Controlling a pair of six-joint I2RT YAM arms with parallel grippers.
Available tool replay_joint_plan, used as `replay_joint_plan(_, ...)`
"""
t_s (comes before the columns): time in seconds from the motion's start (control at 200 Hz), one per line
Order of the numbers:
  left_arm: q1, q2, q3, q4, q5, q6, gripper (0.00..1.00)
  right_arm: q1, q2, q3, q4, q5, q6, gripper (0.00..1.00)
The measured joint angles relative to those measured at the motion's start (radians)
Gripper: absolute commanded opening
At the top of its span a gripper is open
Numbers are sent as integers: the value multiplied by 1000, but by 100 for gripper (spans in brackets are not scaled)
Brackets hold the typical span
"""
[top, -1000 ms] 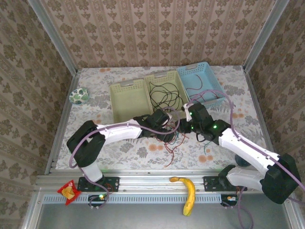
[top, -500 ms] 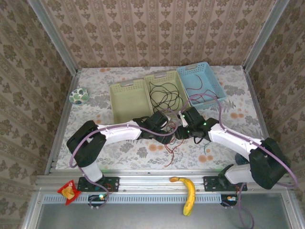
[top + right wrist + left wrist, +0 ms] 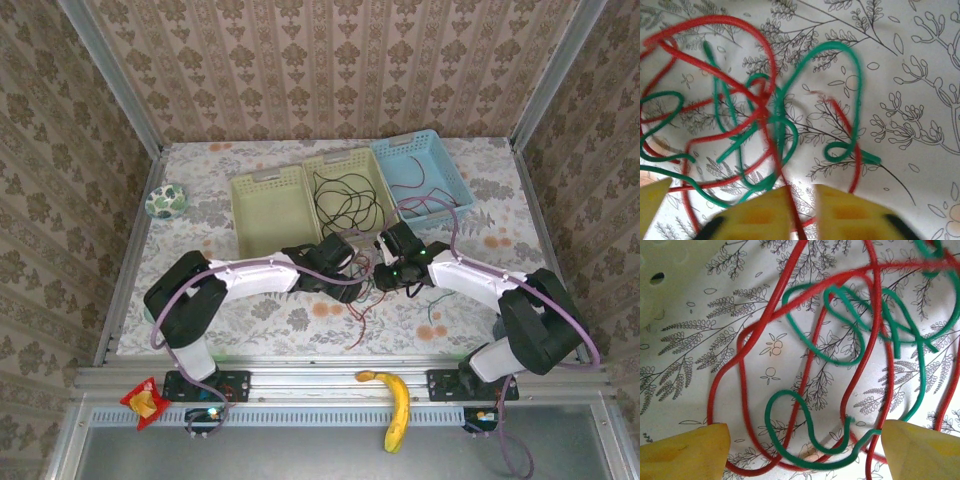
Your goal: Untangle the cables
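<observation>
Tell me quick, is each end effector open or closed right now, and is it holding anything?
Left end effector: open, holding nothing.
Right end effector: closed on the red cable.

**A robot lab cell dressed up as a home**

Beige damask wallpaper panels (image 3: 330,70) are closing in three sides of a small booth, and bare aluminium frame posts (image 3: 108,85) are holding them at the corners. A counter under a floral printed cloth (image 3: 200,215) is filling the booth's floor. Two white robot arms, left (image 3: 250,272) and right (image 3: 480,285), are sitting bolted to a slotted metal rail (image 3: 310,385) at its near edge.
</observation>
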Motion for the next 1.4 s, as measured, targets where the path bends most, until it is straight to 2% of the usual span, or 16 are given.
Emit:
replay_joint_plan(0.055,0,10,3,-2,0,3,80,0,-3,0,2,1,9,0)
replay_joint_plan(0.16,0,34,15,-5,0,7,80,0,-49,0,-3,3,10,0)
replay_joint_plan(0.41,-1,69,43,0,10,25,80,-6,-365,21,-32,54,12,0)
replay_joint_plan(0.595,-1,94,57,-3,13,29,80,-23,-509,127,-61,156,10,0)
replay_joint_plan(0.855,-4,94,56,-4,10,29,81,-24,-561,315,-49,322,-49,0)
replay_joint_plan(1.175,-23,94,49,5,-23,29,80,-25,-549,338,31,452,-90,0)
replay_joint_plan(1.27,-24,93,43,14,-31,28,74,-27,-555,341,59,487,-111,0)
replay_joint_plan(1.4,-21,92,29,27,-64,21,50,-46,-571,364,93,538,-138,0)
